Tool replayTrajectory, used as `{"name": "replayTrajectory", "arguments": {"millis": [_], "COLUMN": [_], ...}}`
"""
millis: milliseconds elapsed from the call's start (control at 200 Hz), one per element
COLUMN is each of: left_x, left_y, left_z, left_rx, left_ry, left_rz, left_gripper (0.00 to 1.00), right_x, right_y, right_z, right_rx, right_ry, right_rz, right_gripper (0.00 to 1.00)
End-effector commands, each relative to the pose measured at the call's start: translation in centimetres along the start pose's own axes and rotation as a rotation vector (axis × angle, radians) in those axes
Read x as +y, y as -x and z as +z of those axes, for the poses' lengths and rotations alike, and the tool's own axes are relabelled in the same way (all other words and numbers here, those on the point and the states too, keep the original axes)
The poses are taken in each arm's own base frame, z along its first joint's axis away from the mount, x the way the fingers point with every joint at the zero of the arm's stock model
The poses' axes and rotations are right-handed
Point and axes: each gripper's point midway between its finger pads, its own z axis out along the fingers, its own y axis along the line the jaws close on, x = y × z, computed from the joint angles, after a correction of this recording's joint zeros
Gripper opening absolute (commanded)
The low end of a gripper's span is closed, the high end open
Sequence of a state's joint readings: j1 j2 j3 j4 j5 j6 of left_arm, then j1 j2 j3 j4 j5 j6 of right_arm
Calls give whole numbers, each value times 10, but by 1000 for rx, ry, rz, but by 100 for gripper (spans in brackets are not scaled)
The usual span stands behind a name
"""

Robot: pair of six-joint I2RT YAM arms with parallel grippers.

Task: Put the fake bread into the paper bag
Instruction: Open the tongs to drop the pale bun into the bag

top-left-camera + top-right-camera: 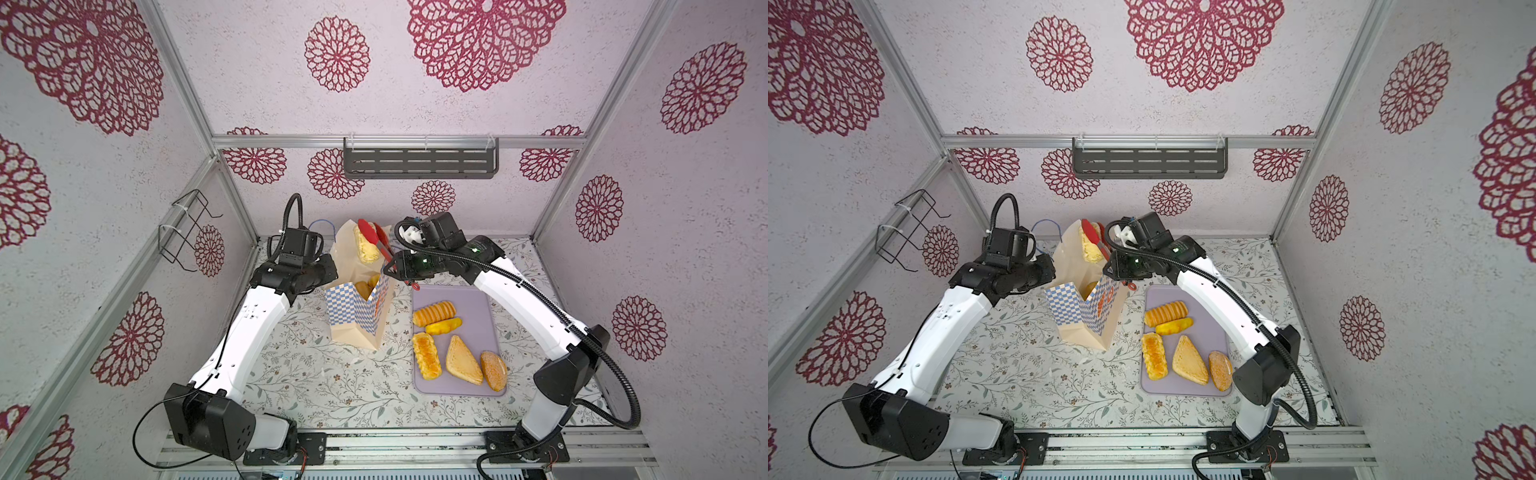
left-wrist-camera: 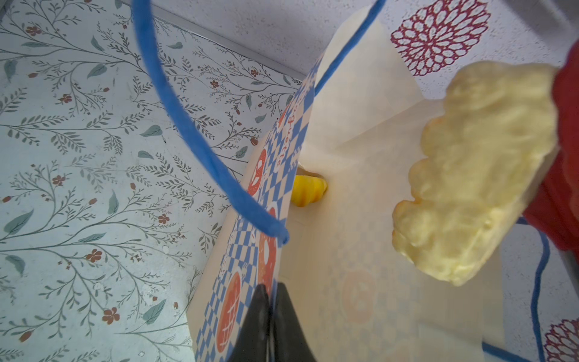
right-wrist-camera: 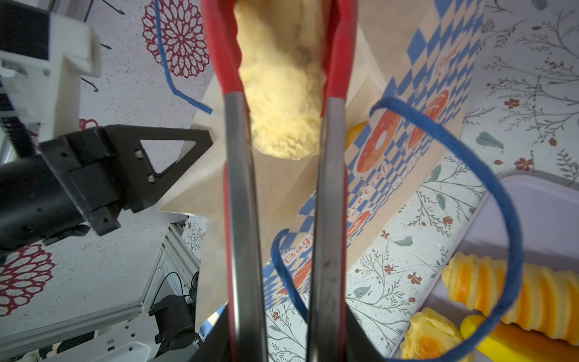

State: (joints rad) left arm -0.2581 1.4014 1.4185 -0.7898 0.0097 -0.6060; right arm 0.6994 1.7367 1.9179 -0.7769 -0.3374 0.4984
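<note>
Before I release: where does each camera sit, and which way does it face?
Both top views: high above the arm bases, facing down and back; both arms, left hand, right hand, paper bag, lilac tray show.
Left wrist: on the left arm, facing past its fingertips, pinched on the bag's rim, into the bag.
Right wrist: on the right arm, facing along the red tongs over the bag; the left hand shows.
Shared: both wrist views show the pale fake bread piece in the tongs.

Left tool (image 2: pixel 272 294) pinching paper bag (image 2: pixel 329 250) rim, pale pastry (image 2: pixel 476 172) in red tongs (image 2: pixel 565 150), yellow roll (image 2: pixel 308 194) inside
</note>
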Motion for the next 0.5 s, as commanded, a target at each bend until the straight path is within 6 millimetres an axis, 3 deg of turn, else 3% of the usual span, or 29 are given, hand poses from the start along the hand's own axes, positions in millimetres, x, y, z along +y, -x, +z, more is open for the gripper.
{"name": "replayTrajectory", "arguments": {"millis": [0,265,495], "left_x": [-6,-8,-8], "left_y": [4,3,3], "left_z": [1,2,2], "left_rx": [-21,-19,-19], "left_ry": [-15,-18,-19], "left_rz": [6,3,3], "left_gripper": [8,8,7], "right_x": [36,43,46], "right_y": [25,28,29], "right_z": [-42,-48,-52], "right_rx": [-137,-149,-159], "right_ry": [95,122,128], "right_rz": [-67,-77,-82], "right_gripper": [41,49,49]}}
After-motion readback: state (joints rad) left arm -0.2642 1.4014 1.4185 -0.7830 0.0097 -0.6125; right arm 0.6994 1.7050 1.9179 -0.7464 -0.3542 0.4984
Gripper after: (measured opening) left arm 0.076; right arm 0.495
